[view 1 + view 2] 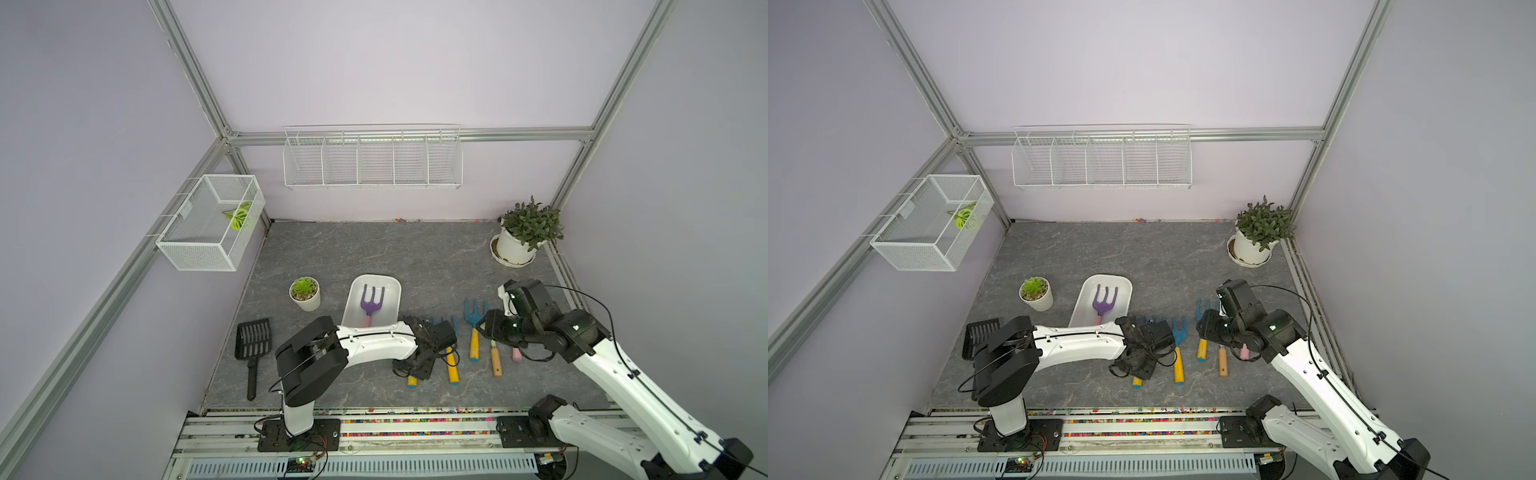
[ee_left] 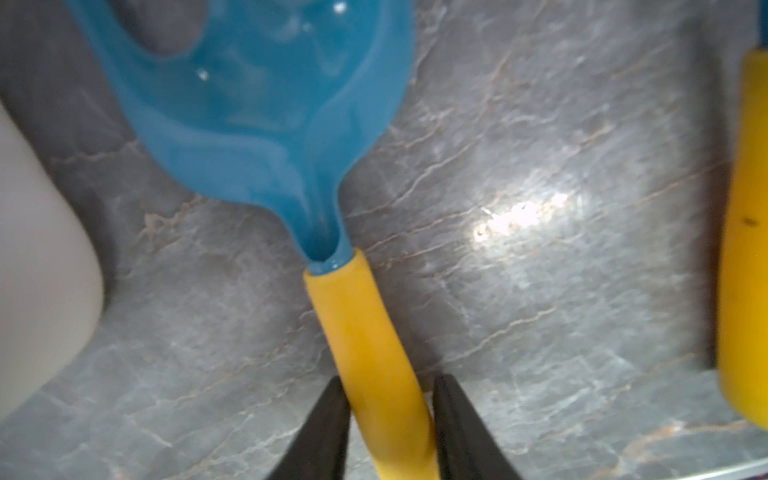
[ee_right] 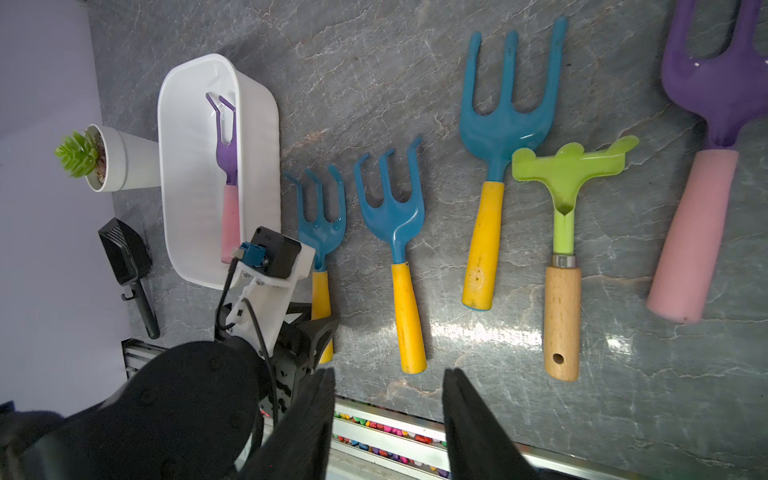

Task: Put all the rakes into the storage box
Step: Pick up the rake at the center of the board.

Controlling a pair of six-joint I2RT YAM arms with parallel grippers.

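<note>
on the veined gray table (image 2: 540, 291), left hand (image 2: 388, 386) pinches the rounded yellow handle (image 2: 361, 332) of a glossy blue rake (image 2: 257, 104); right hand (image 3: 388, 374) gapes, empty.

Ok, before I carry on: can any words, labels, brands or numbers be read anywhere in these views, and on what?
No text can be read in any view.
Black camera module on the left arm's wrist: a tiny pale marking, too small to read.
White tub: no label or print shows on it.
</note>
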